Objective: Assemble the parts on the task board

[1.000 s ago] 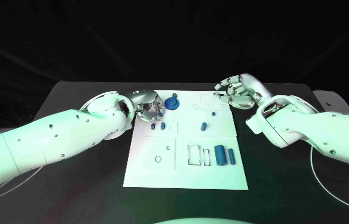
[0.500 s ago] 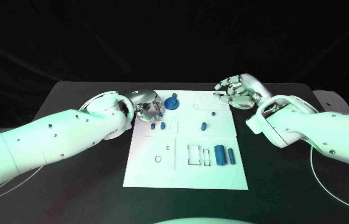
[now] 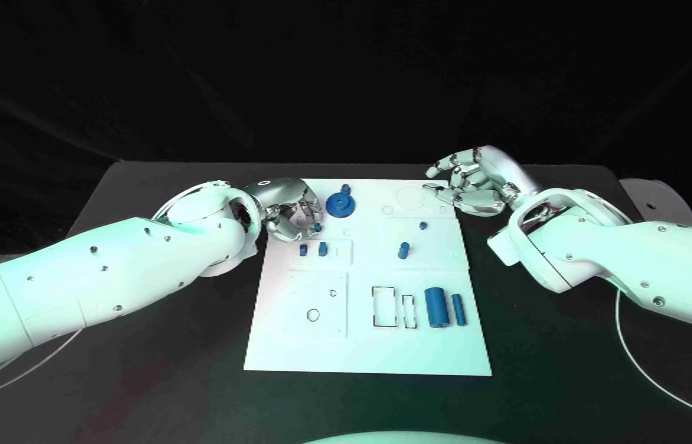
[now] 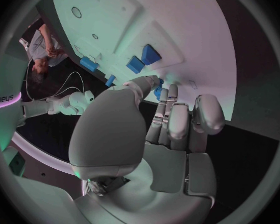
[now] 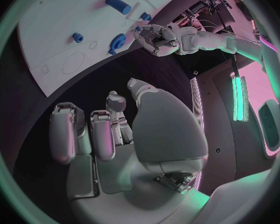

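Note:
The white task board (image 3: 361,349) lies in the middle of the black table. A blue round part (image 3: 342,204) stands near its far left corner. My left hand (image 3: 294,214) hovers just beside it with fingers curled in and nothing held; a bit of blue (image 4: 158,90) shows past its thumb. Two small blue pieces (image 3: 313,249) lie just nearer, with another (image 3: 404,251) and a tiny one (image 3: 424,226) further right. Two blue cylinders (image 3: 447,309) lie next to a rectangular slot (image 3: 385,306). My right hand (image 3: 469,184) hangs curled and empty over the board's far right corner.
The board has two round holes (image 3: 315,315) near its left side and faint circle outlines (image 3: 411,200) at its far right. Black table surface (image 3: 159,364) runs on both sides of the board. A pale object (image 3: 652,196) sits at the table's right edge.
My left hand has edged slightly away from the blue round part. The right hand and the parts have not moved.

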